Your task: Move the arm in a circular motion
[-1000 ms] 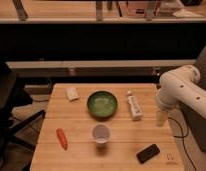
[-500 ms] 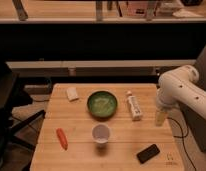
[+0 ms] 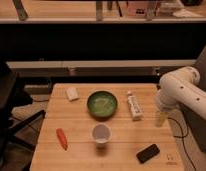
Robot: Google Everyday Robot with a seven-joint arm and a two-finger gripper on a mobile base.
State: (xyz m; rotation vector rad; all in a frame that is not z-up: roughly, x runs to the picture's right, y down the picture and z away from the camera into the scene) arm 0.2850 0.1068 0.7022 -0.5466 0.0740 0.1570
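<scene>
**A:** Where's the arm [image 3: 183, 90]?
**B:** Its elbow is above and right of the gripper [image 3: 161, 118], which points down at the table [image 3: 81, 125] edge with its jaws wide and empty.
**A:** Any obstacle?
**B:** The white bottle [image 3: 133, 106], lying lengthwise just left of the gripper.

The large white robot arm of thick rounded tube segments with small dark dots [image 3: 190, 96] reaches in from the right edge, rises to a bulky elbow joint [image 3: 172, 81] and turns straight down. Its narrow pale two-finger gripper [image 3: 161, 119] hangs below the elbow, pointing downward, jaws apparently spread apart.
</scene>
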